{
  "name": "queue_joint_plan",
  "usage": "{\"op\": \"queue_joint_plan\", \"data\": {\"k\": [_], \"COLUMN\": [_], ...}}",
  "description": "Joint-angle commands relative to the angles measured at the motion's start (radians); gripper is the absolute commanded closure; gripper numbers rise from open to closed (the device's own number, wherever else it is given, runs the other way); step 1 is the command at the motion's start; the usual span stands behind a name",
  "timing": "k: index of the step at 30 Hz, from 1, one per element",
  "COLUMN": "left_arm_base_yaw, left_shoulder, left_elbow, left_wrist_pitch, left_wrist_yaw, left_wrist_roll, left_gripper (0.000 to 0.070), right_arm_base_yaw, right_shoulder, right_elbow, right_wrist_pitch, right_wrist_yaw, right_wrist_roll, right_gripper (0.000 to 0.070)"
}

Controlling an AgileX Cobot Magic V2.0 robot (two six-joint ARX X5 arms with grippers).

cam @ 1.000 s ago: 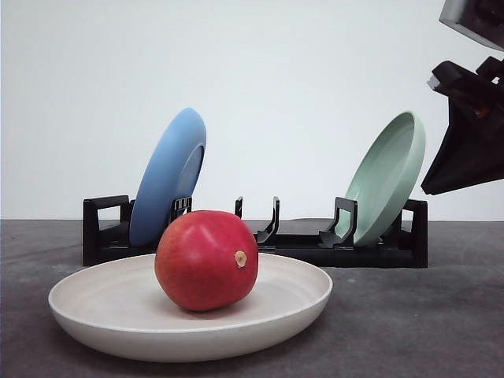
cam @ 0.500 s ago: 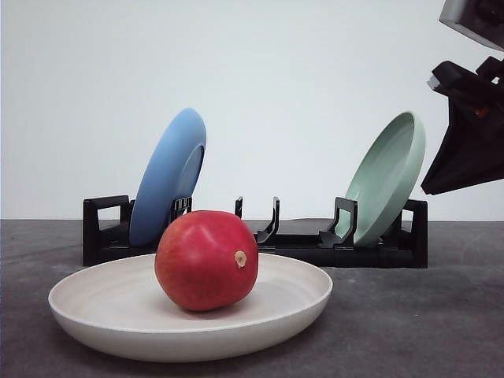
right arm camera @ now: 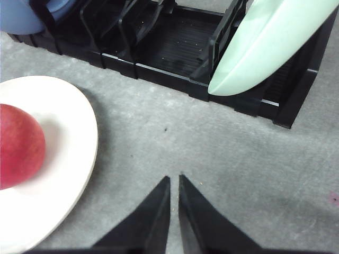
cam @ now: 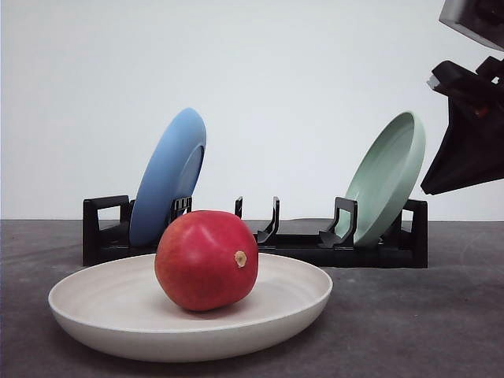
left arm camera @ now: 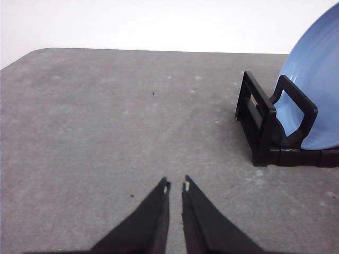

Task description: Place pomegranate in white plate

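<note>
Pomegranate (cam: 206, 260): glossy red, shading slightly orange toward its top, with a small tan stem nub on the facing side. White plate (cam: 118, 315): matte off-white to cream, uniform, no pattern. Blue plate (cam: 168, 177): plain mid-blue, unpatterned. Green plate (cam: 386, 177): pale mint green, unpatterned. Rack (cam: 260, 240): solid black throughout. Tabletop (cam: 425, 323): dark grey, mottled with faint lighter flecks and a few small dark specks. Backdrop (cam: 299, 94): plain white. Left gripper (left arm camera: 176, 187): black, with small pale marks at the tips. Right gripper (right arm camera: 174, 180): black.
</note>
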Motion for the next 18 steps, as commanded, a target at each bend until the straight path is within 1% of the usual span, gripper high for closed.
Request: {"op": "queue_joint_plan", "data": {"k": [1,13,15,16,18], "left_arm_base_yaw": [0.001,0.001,0.001,0.001,0.001], "left_shoulder": [0.0,0.0,0.0,0.0,0.0], "left_elbow": [-0.011,-0.011,-0.011,-0.011,-0.011], "left_wrist_pitch": [-0.001,-0.001,-0.001,-0.001,-0.001], "left_wrist_yaw": [-0.005,-0.005,-0.005,-0.005,-0.005], "left_wrist_roll": [0.011,0.01,0.01,0.01,0.01], "left_gripper": [0.0674,0.0674,0.0674,0.0674,0.0674], "right_arm_base_yaw": [0.004,0.003,0.001,0.0,-0.01], "right_shoulder": [0.008,-0.009,-0.034,-0.054,-0.1], "right_elbow": [0.003,0.003,0.003,0.003,-0.001], "right_wrist_pitch": [0.009,0.008,0.007,-0.001,-0.014], "right_wrist_yaw": [0.0,0.002,0.02,0.029,0.037], "right_wrist_roll": [-0.007,-0.011,-0.112,-0.15,-0.199], "right_gripper": [0.0678,0.0678,0.0678,0.0678,0.0678]}}
